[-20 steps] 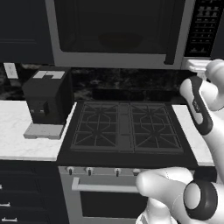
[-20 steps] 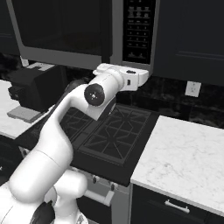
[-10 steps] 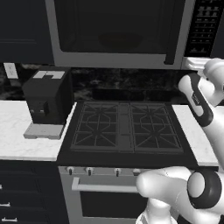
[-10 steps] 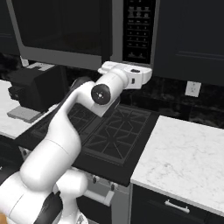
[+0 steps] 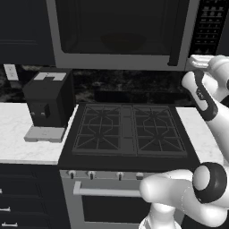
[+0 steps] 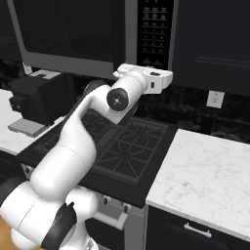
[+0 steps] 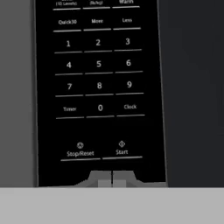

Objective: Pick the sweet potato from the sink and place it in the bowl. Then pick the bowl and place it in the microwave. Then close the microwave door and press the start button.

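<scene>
The microwave (image 5: 120,33) is mounted above the stove (image 5: 127,129), and its microwave door (image 5: 114,31) stands closed, the wide grey frame flush with the body and the big dark window facing the room; through that window a round shallow shape, apparently the bowl (image 5: 123,42), shows dimly inside, too dark to make out in detail. To the right of the door runs the black button panel (image 7: 98,87), which in the hand view reads from the top down as a row with "Quick30", the digits one to nine in three rows, then "Timer", zero and "Clock", and lowest a "Stop/Reset" key beside the Start button (image 7: 122,148). The gripper (image 7: 112,180) sits at the lower edge of this panel, just below the Start button and pointing straight at the panel face, its two dark finger tips pressed together with no gap and nothing between them. In the right base view the white hand (image 6: 146,80) is raised to the level of the panel's lower end, close against the microwave. Below lies the black gas stove with its grates; a dark coffee machine stands on the white marble counter (image 5: 18,134) to the stove's left.
</scene>
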Controlling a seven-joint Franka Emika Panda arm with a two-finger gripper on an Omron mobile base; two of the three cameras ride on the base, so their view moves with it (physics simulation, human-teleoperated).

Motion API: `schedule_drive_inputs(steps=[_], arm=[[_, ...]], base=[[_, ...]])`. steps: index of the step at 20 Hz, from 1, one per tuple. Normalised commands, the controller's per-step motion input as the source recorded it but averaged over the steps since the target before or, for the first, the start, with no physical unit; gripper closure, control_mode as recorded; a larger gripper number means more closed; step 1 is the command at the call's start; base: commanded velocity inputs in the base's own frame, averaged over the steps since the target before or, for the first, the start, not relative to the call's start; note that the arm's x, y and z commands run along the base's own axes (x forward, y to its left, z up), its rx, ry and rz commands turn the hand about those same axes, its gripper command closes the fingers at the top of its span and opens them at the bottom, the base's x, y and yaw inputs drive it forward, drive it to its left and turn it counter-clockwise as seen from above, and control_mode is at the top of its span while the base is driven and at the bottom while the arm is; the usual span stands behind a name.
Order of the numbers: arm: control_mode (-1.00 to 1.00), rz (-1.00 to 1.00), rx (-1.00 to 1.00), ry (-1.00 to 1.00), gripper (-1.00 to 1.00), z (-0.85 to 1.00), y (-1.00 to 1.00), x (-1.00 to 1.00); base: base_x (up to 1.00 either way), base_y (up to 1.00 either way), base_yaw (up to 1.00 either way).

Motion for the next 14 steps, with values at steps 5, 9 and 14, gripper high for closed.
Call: schedule_drive_inputs(steps=[5, 9, 14], arm=[[-1.00, 0.00, 0.00, 0.00, 1.00, 0.01, -0.03, 0.22], [-1.00, 0.00, 0.00, 0.00, 1.00, 0.00, -0.15, 0.16], [-1.00, 0.00, 0.00, 0.00, 1.00, 0.00, -0.16, 0.23]], base=[[0.00, 0.00, 0.00], [0.00, 0.00, 0.00], [0.00, 0.00, 0.00]])
